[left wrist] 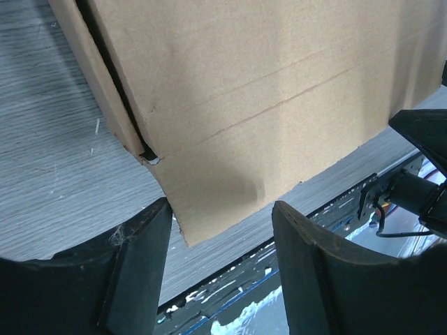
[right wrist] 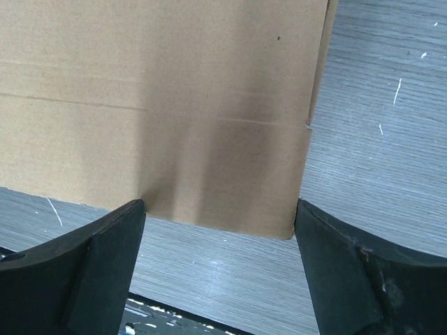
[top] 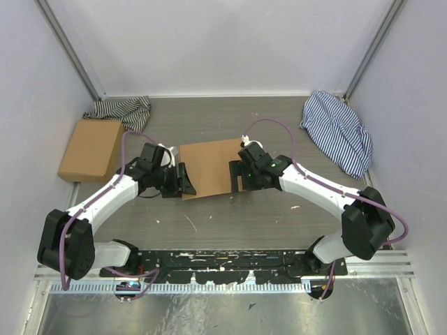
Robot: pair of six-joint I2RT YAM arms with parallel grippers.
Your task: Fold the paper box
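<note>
Tabletop point(top: 209, 227) bears squarish paper box point(top: 209, 167), long axis unclear; left claw point(top: 187, 179), right claw point(top: 236, 176) released.

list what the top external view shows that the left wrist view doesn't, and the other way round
Only the top external view: the second flat cardboard box at the far left, the left striped cloth behind it, and the right striped cloth in the far right corner.
Only the left wrist view: crease lines across the panel, and a dark gap beside a folded side flap.
Both: the paper box, the grey table, and the open left tool straddling the box's near left corner.
</note>
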